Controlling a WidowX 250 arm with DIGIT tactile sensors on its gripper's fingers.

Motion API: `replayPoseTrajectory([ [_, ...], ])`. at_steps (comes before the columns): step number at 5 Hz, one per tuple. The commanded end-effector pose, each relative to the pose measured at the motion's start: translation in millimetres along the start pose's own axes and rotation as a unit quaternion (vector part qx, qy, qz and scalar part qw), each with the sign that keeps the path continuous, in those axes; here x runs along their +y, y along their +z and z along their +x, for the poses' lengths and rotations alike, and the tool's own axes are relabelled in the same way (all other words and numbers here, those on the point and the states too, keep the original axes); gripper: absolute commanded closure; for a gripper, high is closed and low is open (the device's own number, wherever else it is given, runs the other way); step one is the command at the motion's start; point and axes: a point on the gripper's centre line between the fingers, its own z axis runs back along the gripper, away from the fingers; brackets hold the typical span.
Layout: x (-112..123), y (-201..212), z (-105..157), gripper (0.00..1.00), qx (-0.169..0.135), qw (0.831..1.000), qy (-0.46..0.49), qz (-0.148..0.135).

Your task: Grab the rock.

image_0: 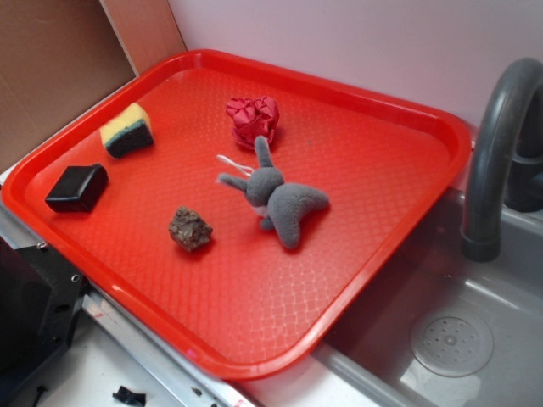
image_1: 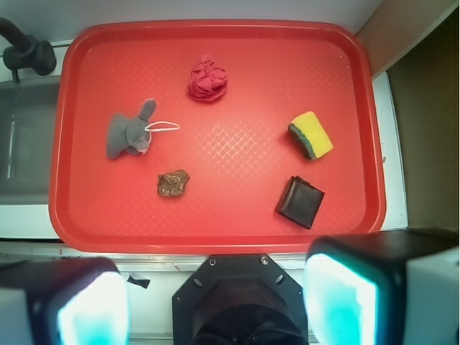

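Observation:
The rock (image_0: 190, 229), a small lumpy brown-grey stone, lies on the red tray (image_0: 365, 254) toward its near-left part. From the wrist view the rock (image_1: 173, 183) sits left of centre, well ahead of my gripper (image_1: 215, 302). Both fingers hang high above the tray's near edge, spread wide apart, with nothing between the pads (image_1: 93, 309). In the exterior view the gripper itself is out of frame; only a black part of the robot shows at the lower left.
A grey plush toy (image_0: 280, 199) lies right of the rock, a red faceted ball (image_0: 253, 119) behind it. A black block (image_0: 78, 188) and a yellow-green sponge (image_0: 127, 130) sit at the tray's left. A grey sink (image_0: 458, 339) with faucet (image_0: 496, 153) stands to the right.

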Motion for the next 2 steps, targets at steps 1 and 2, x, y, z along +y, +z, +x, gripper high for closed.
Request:
replayPoseTrajectory([
  [1,0.0,0.0,0.0,0.0,0.0,1.0,0.0,0.0],
  [2,-4.7,-12.4,12.8,0.0,-0.06,0.99,-0.128,0.027],
])
